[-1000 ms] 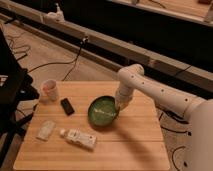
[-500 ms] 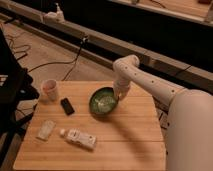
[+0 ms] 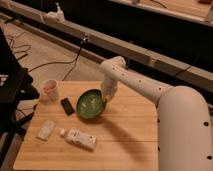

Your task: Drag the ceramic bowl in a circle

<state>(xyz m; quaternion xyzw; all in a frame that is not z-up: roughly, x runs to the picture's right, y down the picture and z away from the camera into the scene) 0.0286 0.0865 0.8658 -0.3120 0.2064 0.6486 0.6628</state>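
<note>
The ceramic bowl (image 3: 90, 104), glossy dark green with a lighter speckled inside, sits on the wooden table (image 3: 125, 135) left of its middle. It looks tipped up slightly on its right side. My gripper (image 3: 105, 97) hangs from the white arm (image 3: 135, 80) and sits at the bowl's right rim, touching it. The small pale pinkish cup (image 3: 50, 90) stands at the table's back left corner, apart from the bowl.
A small black block (image 3: 67, 106) lies just left of the bowl. A white bottle (image 3: 79, 138) lies on its side near the front. A clear crumpled packet (image 3: 46, 129) lies at the front left. Cables run on the floor behind.
The bowl has slid left and toward the front left across the table, with my gripper staying at its right rim. It now lies close to the black block.
</note>
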